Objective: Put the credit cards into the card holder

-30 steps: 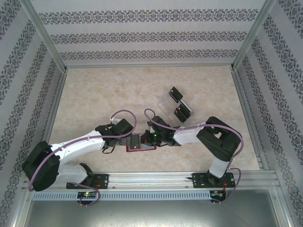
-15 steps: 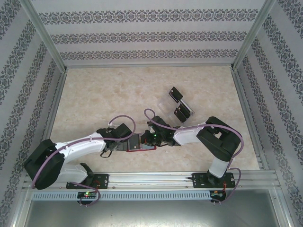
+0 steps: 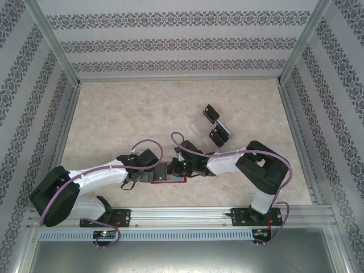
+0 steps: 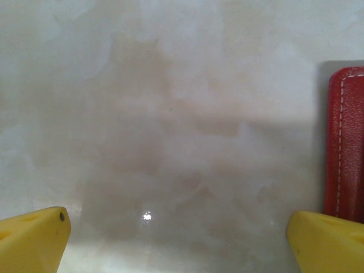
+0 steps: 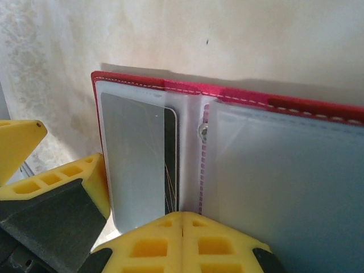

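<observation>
Card holder (image 3: 169, 173): small red wallet, lying open and flat on the tabletop (image 3: 125, 119), near its front edge, between the two grippers.
Card holder, look (image 5: 239, 94): red leather-like rim with pale stitching; greyish, semi-clear pockets on both halves; small metal stud at the middle fold.
Card holder, edge (image 4: 344, 142): red band with a white stitch line, seen at the right side of the left wrist view.
Tucked card (image 5: 136, 159): dark, with a silvery glare, sitting inside the left-hand pocket.
Credit cards (image 3: 211, 113): black rectangles on a clear rack (image 3: 200, 126), farther back and to the right, well apart from the wallet.
Left gripper (image 4: 179, 243): spread wide, yellow fingers far apart, nothing between them, low over bare tabletop just beside the wallet's edge.
Right gripper (image 5: 182, 227): almost closed, fingertips pinching the wallet's thin cover at the middle fold.
</observation>
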